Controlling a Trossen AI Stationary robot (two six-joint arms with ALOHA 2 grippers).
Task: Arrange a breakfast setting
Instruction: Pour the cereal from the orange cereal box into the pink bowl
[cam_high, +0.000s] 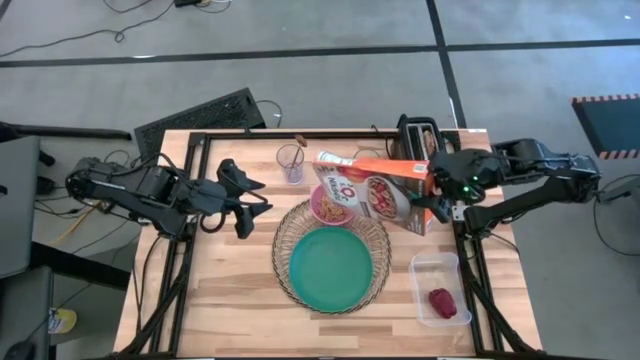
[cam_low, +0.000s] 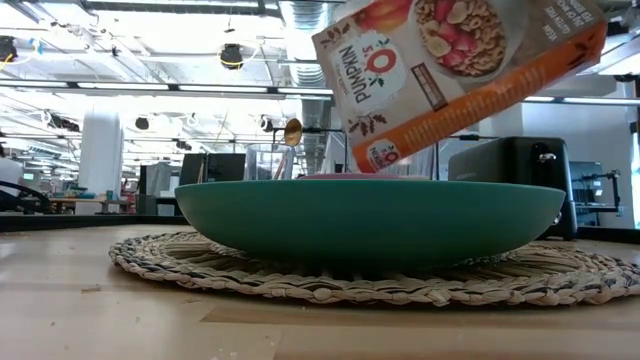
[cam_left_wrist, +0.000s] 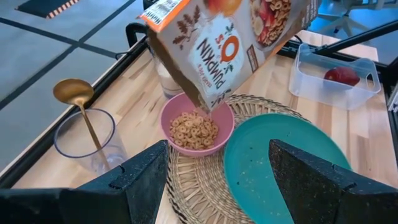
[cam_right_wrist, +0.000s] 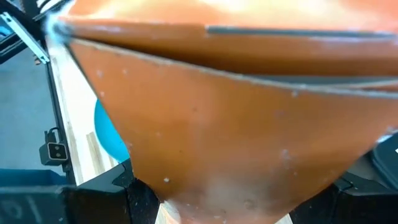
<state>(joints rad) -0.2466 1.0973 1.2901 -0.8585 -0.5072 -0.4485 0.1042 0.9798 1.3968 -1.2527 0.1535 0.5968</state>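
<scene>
Right fingers (cam_right_wrist: 130, 186) clamping one cereal box (cam_high: 385, 195) over one pink bowl (cam_left_wrist: 196, 127); left fingers (cam_left_wrist: 146, 174) wide.

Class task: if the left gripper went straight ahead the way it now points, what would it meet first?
Probably the pink bowl of cereal rings on the woven charger, dead ahead of the open left gripper. Depth is unclear, so it might pass over the bowl and reach the tilted cereal box.

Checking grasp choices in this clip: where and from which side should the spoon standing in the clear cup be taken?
Take the spoon by the upper handle just under its gold bowl, coming from above. It stands bowl-up, leaning in the clear cup, whose wall blocks a side approach lower down. The left hand, open beside the cup, looks better placed; the right hand holds the cereal box over the pink bowl.
</scene>
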